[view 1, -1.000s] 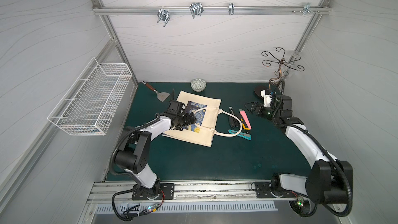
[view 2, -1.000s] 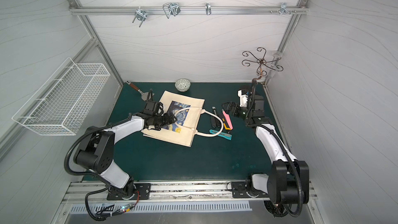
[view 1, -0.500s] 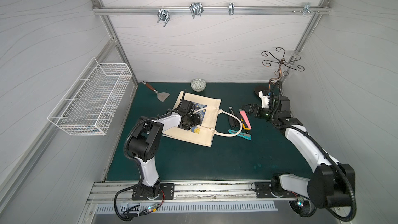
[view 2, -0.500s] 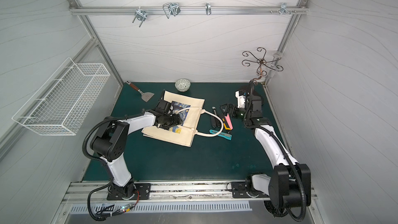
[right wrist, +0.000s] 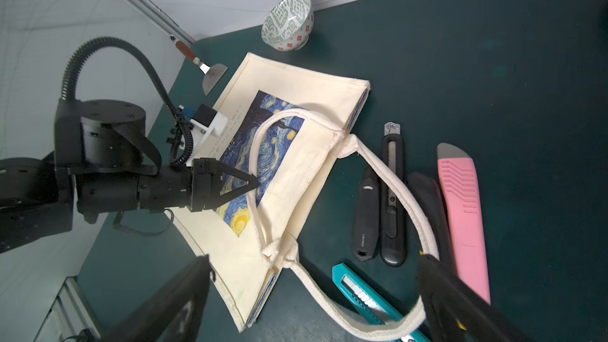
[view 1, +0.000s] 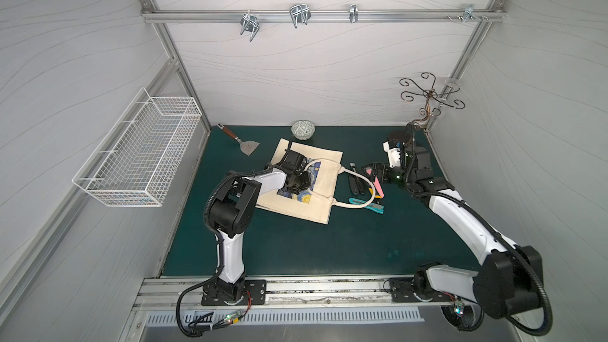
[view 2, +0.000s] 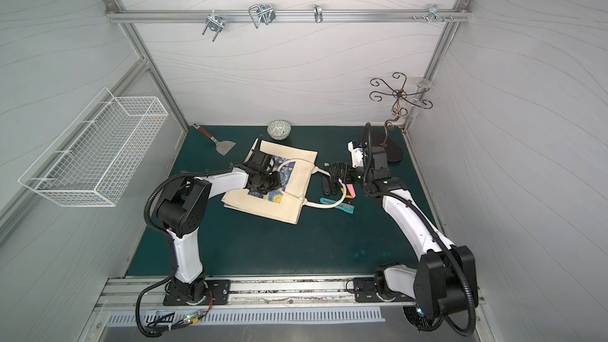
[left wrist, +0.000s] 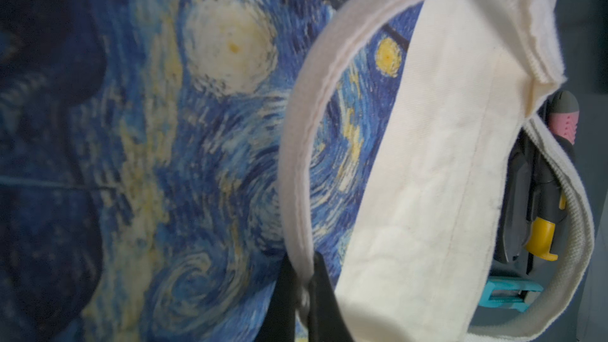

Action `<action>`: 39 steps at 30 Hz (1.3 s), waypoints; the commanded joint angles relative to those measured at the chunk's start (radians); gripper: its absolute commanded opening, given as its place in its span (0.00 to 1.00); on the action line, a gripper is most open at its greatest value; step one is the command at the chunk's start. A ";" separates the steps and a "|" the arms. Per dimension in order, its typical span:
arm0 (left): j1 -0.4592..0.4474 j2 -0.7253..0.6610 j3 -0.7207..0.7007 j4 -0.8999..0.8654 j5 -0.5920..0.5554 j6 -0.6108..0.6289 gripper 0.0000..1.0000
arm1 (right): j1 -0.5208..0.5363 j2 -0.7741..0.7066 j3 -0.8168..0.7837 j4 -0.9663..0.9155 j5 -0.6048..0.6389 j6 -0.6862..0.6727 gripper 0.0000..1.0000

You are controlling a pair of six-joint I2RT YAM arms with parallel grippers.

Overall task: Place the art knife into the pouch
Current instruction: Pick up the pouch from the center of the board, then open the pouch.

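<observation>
Twice over, in both top views, found the pouch [view 1: 325, 177] [view 2: 296, 185] flat on the green mat [view 1: 296, 251], near centre and a shade toward eleven o'clock, taking twelve as the back wall. Lay print-up, mouth turned to three o'clock.

Caught the left gripper [right wrist: 253, 185] reaching in from nine o'clock, jaws pinched tight on the upper handle [right wrist: 283, 115] where it arched over the blue-and-yellow print. Confirmed from the left wrist, with the strap squeezed between both black fingers [left wrist: 286, 291].

Saw the lower handle [right wrist: 411, 205] looped out toward three o'clock, draped across several knives. Counted five of those in the right wrist view, all on the mat just beyond the mouth:
- two black knives [right wrist: 363, 218] side by side
- a third dark knife [right wrist: 427, 192] beside them, partly hidden
- the pink knife [right wrist: 460, 208] farthest toward three o'clock
- the teal knife [right wrist: 358, 291] crosswise at the pouch's four o'clock

Could not tell which served as the art knife.

Found the right gripper [view 1: 374, 172] poised over the knives' far ends, jaws spread wide, with nothing gripped.

Noted a patterned bowl [view 1: 302, 129] at the pouch's twelve o'clock, a scraper [view 1: 245, 146] at eleven, a wire basket [view 1: 141, 152] on the nine o'clock wall, and a scrolled metal stand [view 1: 427, 97] in the two o'clock corner.
</observation>
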State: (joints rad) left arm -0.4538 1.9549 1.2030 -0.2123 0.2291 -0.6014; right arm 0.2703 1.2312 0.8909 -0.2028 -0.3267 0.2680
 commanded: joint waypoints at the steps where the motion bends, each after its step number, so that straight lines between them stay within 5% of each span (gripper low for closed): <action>1: -0.043 -0.048 0.089 -0.060 -0.019 0.053 0.00 | 0.005 0.007 0.007 -0.041 0.062 -0.010 0.99; 5: -0.082 -0.159 0.232 -0.213 -0.031 0.117 0.00 | -0.015 0.012 -0.004 -0.046 0.029 0.016 0.99; 13: -0.137 -0.229 0.775 -0.593 -0.075 0.223 0.00 | -0.017 -0.077 0.003 -0.068 -0.097 0.042 0.99; 22: -0.163 -0.119 1.285 -0.863 -0.065 0.254 0.00 | 0.076 -0.169 0.027 -0.022 -0.190 0.103 0.99; 26: -0.175 -0.140 1.274 -0.862 -0.072 0.252 0.00 | 0.144 -0.123 0.125 -0.091 -0.159 0.069 0.99; 34: -0.180 -0.298 0.933 -0.709 -0.124 0.238 0.00 | 0.178 -0.152 0.246 -0.256 -0.051 -0.004 0.99; 39: -0.180 -0.315 0.941 -0.721 -0.157 0.252 0.00 | 0.180 -0.225 0.266 -0.344 0.046 -0.044 0.99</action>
State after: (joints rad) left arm -0.6285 1.6844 2.1071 -0.9897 0.1066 -0.3622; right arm 0.4450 1.0645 1.1275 -0.4610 -0.3527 0.2707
